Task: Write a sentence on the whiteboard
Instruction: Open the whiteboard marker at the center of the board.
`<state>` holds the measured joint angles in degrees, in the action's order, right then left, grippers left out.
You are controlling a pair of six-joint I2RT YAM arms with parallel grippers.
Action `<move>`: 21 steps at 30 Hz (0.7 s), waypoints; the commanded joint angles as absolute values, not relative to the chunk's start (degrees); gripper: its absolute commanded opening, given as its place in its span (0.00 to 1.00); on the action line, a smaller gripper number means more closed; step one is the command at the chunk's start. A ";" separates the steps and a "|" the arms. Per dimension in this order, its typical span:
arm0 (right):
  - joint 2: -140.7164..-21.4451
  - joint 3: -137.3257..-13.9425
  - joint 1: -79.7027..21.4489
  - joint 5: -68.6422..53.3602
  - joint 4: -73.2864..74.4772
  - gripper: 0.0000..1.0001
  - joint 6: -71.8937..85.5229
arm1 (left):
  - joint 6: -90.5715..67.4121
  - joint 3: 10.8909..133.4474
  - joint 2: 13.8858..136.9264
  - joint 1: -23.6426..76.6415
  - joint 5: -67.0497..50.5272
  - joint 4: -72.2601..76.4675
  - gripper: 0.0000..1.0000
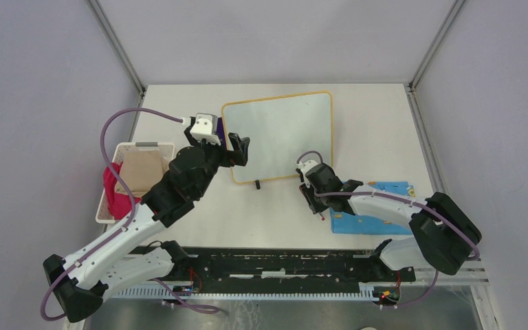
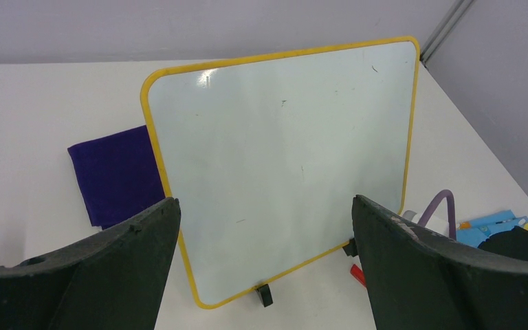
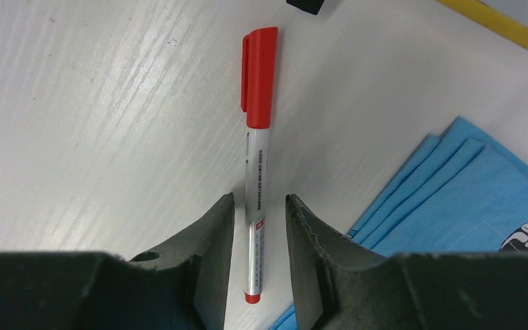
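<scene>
The whiteboard (image 1: 278, 134) with its yellow frame stands on the table, its white face blank; no red sentence shows on it. It fills the left wrist view (image 2: 282, 158), with two black feet (image 2: 265, 294) at its near edge. A red-capped marker (image 3: 258, 137) lies on the table beside the board's near right corner. My right gripper (image 3: 260, 199) is low over the marker's barrel, one jaw on each side with a small gap on both. In the top view this gripper (image 1: 316, 206) hides most of the marker. My left gripper (image 1: 238, 150) is wide open and empty at the board's left edge.
A blue patterned cloth (image 1: 375, 206) lies right of the marker and shows in the right wrist view (image 3: 467, 206). A purple cloth (image 2: 117, 172) lies at the board's left side. A white basket (image 1: 144, 145) with beige and pink cloths stands at the far left.
</scene>
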<state>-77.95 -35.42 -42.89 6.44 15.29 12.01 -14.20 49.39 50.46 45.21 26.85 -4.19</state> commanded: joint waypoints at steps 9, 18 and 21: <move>-80.85 -35.68 -42.02 5.28 13.09 0.22 11.47 | -10.82 49.66 49.31 45.96 27.95 -1.97 0.99; -70.84 -31.00 -42.26 3.65 7.89 0.00 11.72 | -10.25 49.19 49.16 46.54 28.42 -1.13 0.99; -63.47 -29.74 -42.54 1.15 4.80 0.00 9.88 | -11.81 48.20 49.05 46.75 28.61 1.57 0.99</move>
